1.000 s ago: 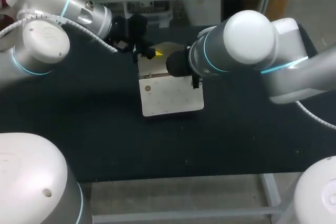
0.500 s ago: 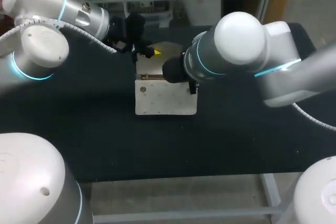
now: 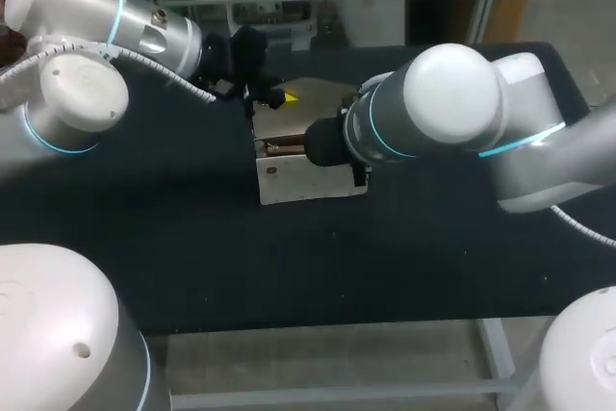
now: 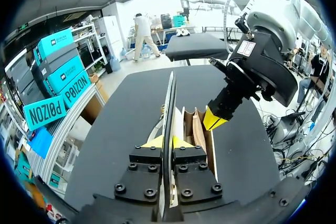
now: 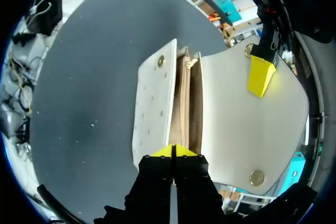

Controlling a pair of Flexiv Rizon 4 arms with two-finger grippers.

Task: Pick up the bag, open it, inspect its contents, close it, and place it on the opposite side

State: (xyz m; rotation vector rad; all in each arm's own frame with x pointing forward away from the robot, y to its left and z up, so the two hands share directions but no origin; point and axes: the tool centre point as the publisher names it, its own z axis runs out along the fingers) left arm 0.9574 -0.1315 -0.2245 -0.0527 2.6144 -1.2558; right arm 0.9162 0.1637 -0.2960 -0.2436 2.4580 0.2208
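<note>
The cream bag (image 3: 308, 180) stands mid-table with its flap raised. My left gripper (image 3: 275, 98) is shut on the flap's edge (image 4: 170, 103), which runs upright between its yellow tips (image 4: 167, 142). In the head view my right arm (image 3: 452, 103) hides its own gripper behind the wrist. In the right wrist view my right gripper (image 5: 173, 150) is shut on the end of the bag's body, between the front panel (image 5: 152, 108) and the tan compartments (image 5: 189, 98). The left gripper's yellow fingertip (image 5: 260, 77) lies on the open flap (image 5: 247, 129). A right fingertip (image 4: 214, 119) shows beside the bag's mouth.
The black tabletop (image 3: 192, 257) stretches to both sides of the bag, its front edge near the view's bottom. The white bases of my arms (image 3: 58, 334) (image 3: 582, 353) fill the near corners.
My right arm swung left, then back right, taking the bag's body with it. The front face now looks shorter and the tan mouth shows. The left gripper kept its hold on the flap.
</note>
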